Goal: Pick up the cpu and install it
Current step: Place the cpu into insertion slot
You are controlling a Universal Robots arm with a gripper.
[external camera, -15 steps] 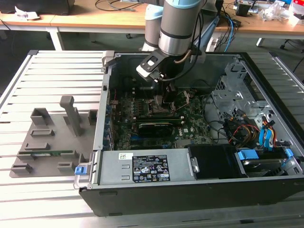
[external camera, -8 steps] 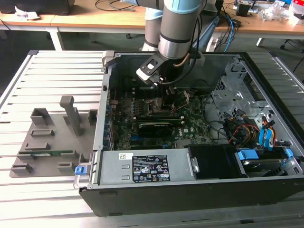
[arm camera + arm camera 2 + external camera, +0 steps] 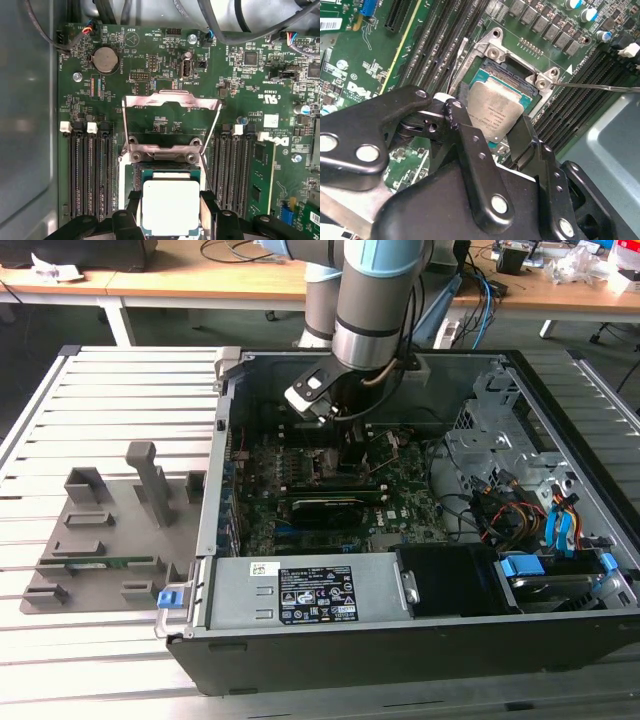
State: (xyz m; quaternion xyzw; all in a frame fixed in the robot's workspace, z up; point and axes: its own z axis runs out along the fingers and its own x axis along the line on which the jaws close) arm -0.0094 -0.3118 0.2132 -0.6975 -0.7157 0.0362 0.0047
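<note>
The claw, half open around the cpu, points straight down over the open socket; arm upright.

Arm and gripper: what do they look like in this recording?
The arm is a round silver-grey tube with pale blue joint caps. The gripper is black, built of flat linkage bars joined by round silver pins, and it ends in two narrow fingers.
</note>
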